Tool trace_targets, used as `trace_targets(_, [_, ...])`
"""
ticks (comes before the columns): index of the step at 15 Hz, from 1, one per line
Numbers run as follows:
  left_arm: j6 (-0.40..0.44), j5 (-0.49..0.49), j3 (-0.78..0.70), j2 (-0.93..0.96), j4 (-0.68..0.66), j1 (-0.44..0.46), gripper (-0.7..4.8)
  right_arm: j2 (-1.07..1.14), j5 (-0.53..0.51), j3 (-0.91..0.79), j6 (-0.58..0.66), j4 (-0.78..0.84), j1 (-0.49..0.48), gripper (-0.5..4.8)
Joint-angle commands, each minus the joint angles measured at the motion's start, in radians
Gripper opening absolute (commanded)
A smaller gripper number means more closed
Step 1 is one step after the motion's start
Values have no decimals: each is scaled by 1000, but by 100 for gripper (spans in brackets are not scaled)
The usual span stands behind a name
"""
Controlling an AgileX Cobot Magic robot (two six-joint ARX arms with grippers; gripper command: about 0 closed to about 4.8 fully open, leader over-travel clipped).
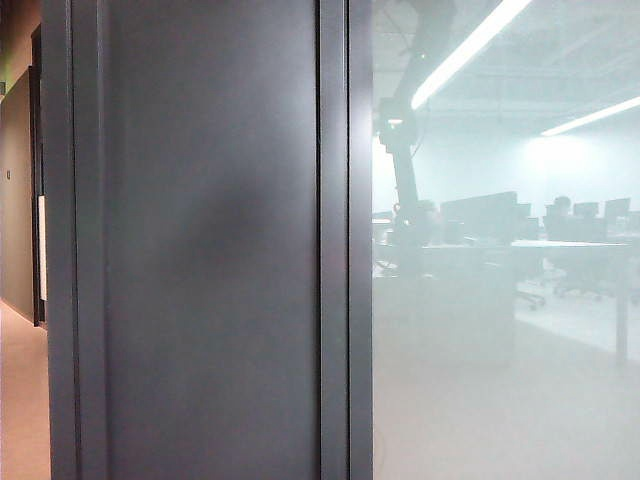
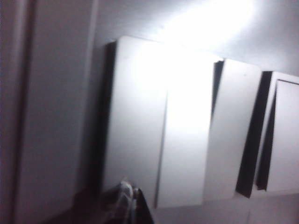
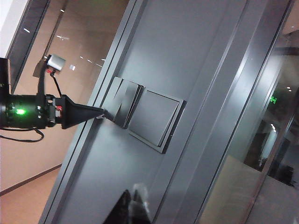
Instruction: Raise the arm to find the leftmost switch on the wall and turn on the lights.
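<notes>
Thin dark jointed arm [image 1: 405,150], hazy reflection at 1 o'clock; left gripper [image 3: 96,112] clenched, tip against leftmost grey rocker switch [image 3: 120,101]; right gripper [image 3: 131,205] indeterminate.

Two switch plates [image 3: 142,112] are being carried side by side on the grey wall panel [image 3: 187,56]. The leftmost switch [image 3: 115,99] is being touched by the left gripper [image 3: 100,113], its fingers pressed together, while the right gripper [image 3: 133,205] is being held near the panel, apart from the plates.
</notes>
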Motion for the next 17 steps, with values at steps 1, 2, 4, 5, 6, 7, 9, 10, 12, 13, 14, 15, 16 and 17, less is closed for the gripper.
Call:
trace_targets(1, [5, -1, 2, 15, 23, 2, -6, -2, -2, 3, 5, 5, 0, -1])
trace_targets(2, [5, 0, 2, 21, 24, 2, -6, -2, -2, 3, 5, 5, 0, -1])
trace_targets(4, [5, 0, 2, 23, 28, 2, -6, -2, -2, 3, 5, 5, 0, -1])
trace_targets(5, [5, 0, 3, 20, 29, 2, -6, -2, -2, 3, 5, 5, 0, -1])
trace_targets(6, [4, 5, 3, 8, 25, 2, -6, -2, -2, 3, 5, 5, 0, -1])
trace_targets(7, [0, 18, 3, -9, 6, 2, -6, -2, -2, 3, 5, 5, 0, -1])
trace_targets(9, [-11, 74, 2, -80, -77, 1, -6, -4, -2, 3, 5, 6, 0, -1])
trace_targets(10, [-22, 88, 2, -120, -116, 1, -6, -4, -2, 3, 5, 6, 0, -1])
trace_targets(12, [5, 138, 2, -200, -187, 1, -6, -5, -1, 3, 5, 6, 0, -1])
trace_targets(13, [32, 176, 2, -234, -230, 1, -5, -9, -2, 3, 5, 5, 0, -1])
trace_targets(14, [49, 180, 2, -271, -282, 1, -5, -10, -2, 3, 5, 6, 0, -1])
trace_targets(15, [68, 175, 2, -307, -338, 2, -6, -13, -2, 3, 5, 5, 0, -1])
trace_targets(16, [81, 160, 0, -343, -391, 2, -6, -17, -2, 3, 6, 0, 0, -1])
trace_targets(17, [94, 150, 0, -389, -454, 2, -6, -25, -1, 3, 13, -19, 0, -1])
